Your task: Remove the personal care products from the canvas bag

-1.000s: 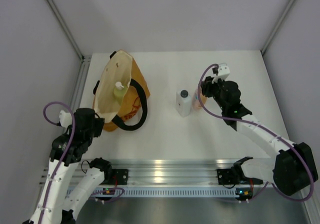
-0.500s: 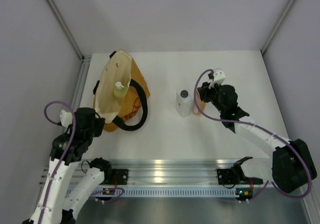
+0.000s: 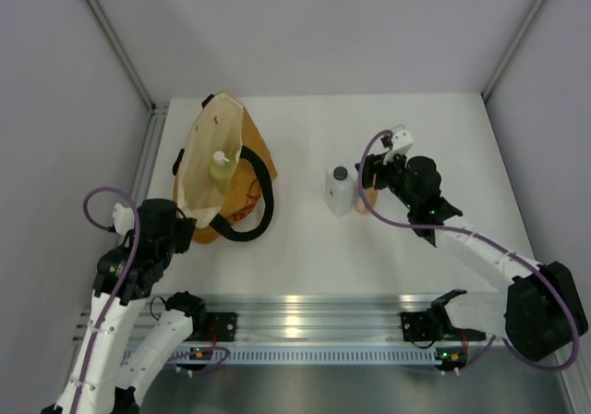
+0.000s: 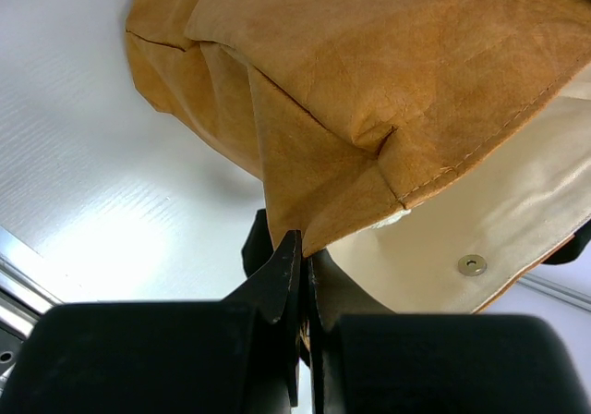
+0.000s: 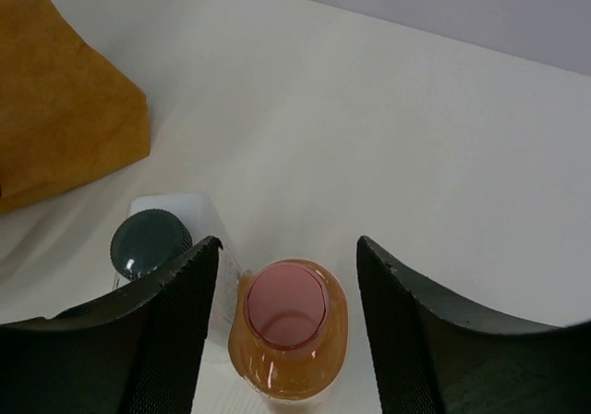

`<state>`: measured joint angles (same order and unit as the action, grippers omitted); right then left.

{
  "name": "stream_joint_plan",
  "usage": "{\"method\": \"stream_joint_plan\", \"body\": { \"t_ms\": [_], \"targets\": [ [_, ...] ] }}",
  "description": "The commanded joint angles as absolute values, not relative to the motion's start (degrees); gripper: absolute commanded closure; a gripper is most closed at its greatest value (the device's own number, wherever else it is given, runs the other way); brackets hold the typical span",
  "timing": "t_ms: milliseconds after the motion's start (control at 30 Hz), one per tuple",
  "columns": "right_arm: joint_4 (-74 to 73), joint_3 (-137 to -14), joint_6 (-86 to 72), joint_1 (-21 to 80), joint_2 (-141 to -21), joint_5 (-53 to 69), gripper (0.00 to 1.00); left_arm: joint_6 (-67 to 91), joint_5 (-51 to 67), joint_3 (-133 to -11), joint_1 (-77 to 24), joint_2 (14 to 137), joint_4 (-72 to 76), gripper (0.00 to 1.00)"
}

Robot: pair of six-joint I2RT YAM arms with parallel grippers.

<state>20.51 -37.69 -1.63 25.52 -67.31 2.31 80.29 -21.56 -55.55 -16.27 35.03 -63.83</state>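
Overhead, left of centre: canvas bag (image 3: 217, 169) on table (image 3: 305, 248), pale green bottle (image 3: 220, 166) upright in its mouth; clear-white bottle (image 3: 339, 190) mid-table.

Left wrist: left gripper (image 4: 303, 252) pinched closed on the bag's corner fabric.

Right wrist: right gripper (image 5: 288, 248) spread wide, straddling orange bottle (image 5: 288, 326), jaws clear of it; the clear-white bottle stands just beside.

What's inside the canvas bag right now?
One pale green bottle with a white cap shows inside the canvas bag, against its cream lining. Fabric covers the rest of the inside, so other bottles cannot be ruled out.

Lab cell: panel walls (image 3: 323, 26), alu rail (image 3: 314, 310)
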Motion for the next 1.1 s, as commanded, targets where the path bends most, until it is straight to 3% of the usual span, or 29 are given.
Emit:
{"method": "stream_joint_plan", "body": {
  "t_ms": [0, 133, 300, 467, 700, 933, 1067],
  "targets": [
    [23.74, -42.27, -1.32, 26.46, -64.87, 3.87, 0.4, 81.56, -19.69, -54.41, -16.26, 34.81, -62.31, 1.0],
    [19.78, -47.62, -1.76, 27.94, -62.76, 4.66, 0.36, 81.39, -19.51, -54.93, -16.26, 34.63, -62.31, 1.0],
    [9.6, -58.07, -2.02, 33.47, -64.77, 5.36, 0.38, 81.56, -19.86, -55.2, -16.26, 34.72, -61.96, 1.0],
    [-5.68, -76.0, -1.58, 45.68, -77.31, 3.53, 0.41, 78.15, -18.72, -55.19, -16.26, 36.12, -58.99, 1.0],
    [-10.98, -93.93, -4.75, 59.39, -93.21, 1.5, 0.45, 74.89, -17.84, -53.88, -16.26, 37.79, -57.84, 1.0],
    [-18.71, -117.47, -3.86, 64.42, -110.46, -4.65, 0.55, 73.13, -16.96, -52.47, -16.26, 37.97, -55.29, 1.0],
    [-19.07, -123.13, -3.96, 64.16, -116.45, -8.35, 0.56, 72.25, -17.14, -53.0, -16.26, 38.41, -54.41, 1.0]
  ]
}}
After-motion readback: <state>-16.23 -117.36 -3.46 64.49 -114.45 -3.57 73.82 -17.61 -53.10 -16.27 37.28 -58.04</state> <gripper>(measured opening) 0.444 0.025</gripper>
